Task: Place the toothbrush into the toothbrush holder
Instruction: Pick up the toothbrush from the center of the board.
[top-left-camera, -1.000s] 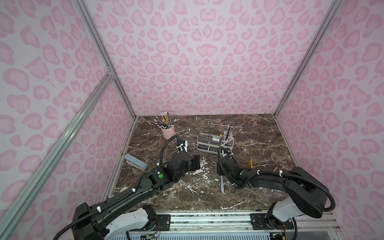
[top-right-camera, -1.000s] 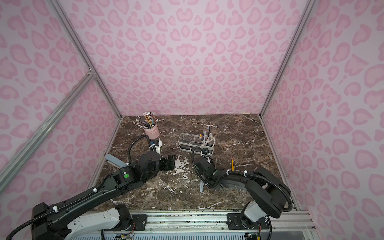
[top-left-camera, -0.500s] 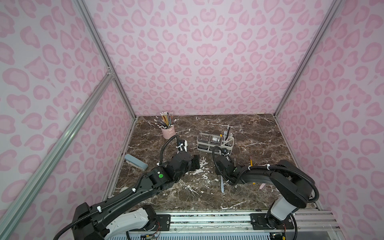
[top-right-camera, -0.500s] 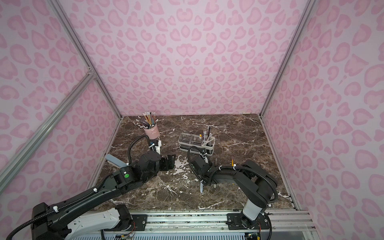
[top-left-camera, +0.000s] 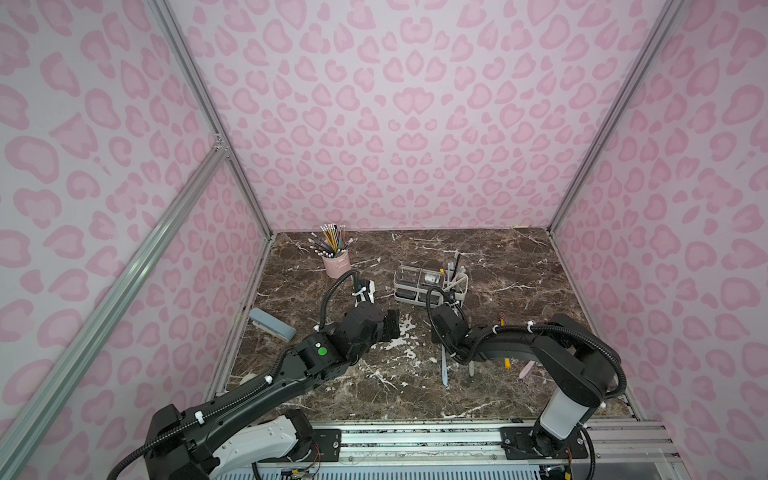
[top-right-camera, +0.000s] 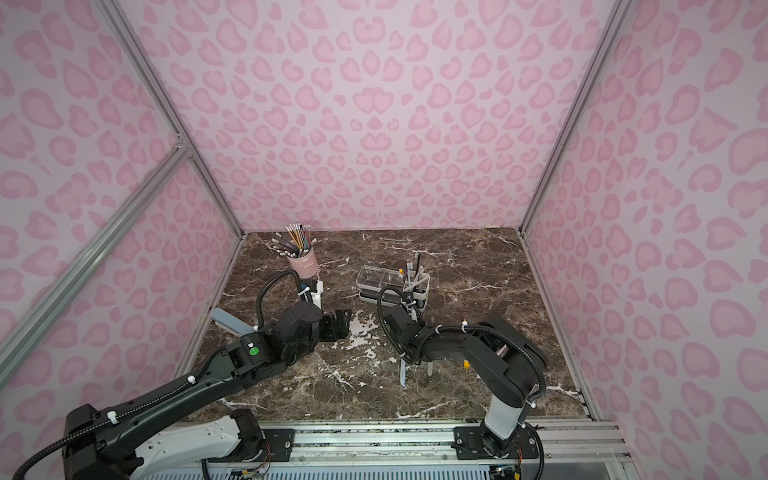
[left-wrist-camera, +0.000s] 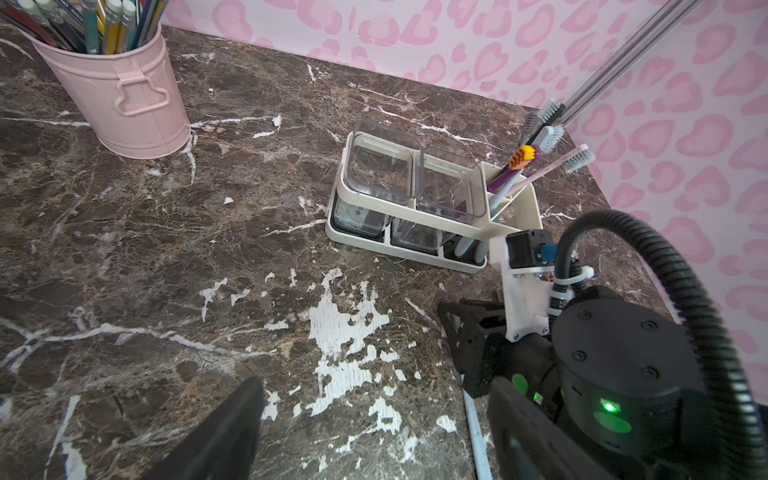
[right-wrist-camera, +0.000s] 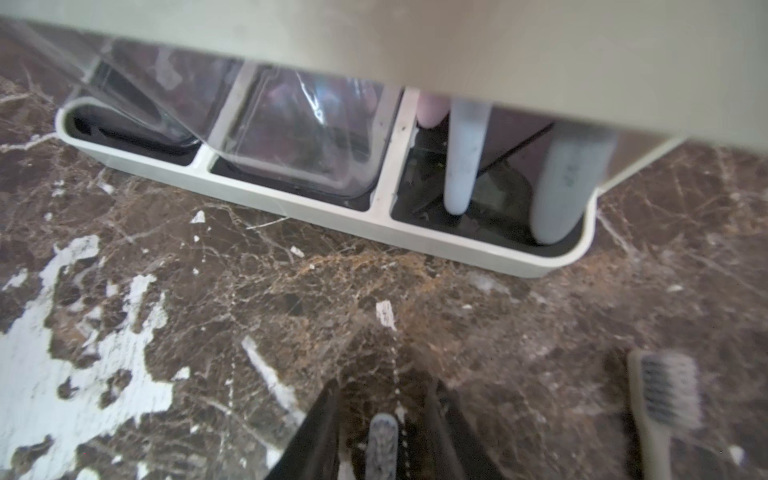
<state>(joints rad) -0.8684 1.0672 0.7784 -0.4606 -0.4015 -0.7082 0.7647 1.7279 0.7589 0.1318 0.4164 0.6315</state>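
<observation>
- Toothbrush (right-wrist-camera: 381, 444): flat on the table, between the holder (right-wrist-camera: 415, 232) and the near edge. Its long axis runs from holder to near edge, with the head toward the holder.
- Right gripper (right-wrist-camera: 382, 390): low over the head, one finger on each side. The jaws are apart, with a gap showing on both sides (no clamp visible yet). The closing line crosses the long axis. This is the nearer arm.
- Left gripper (left-wrist-camera: 374, 436): jaws wide apart and empty, toward the left edge from the holder.
- Second brush (right-wrist-camera: 665, 399): just beside the right gripper, outside its jaws.
</observation>
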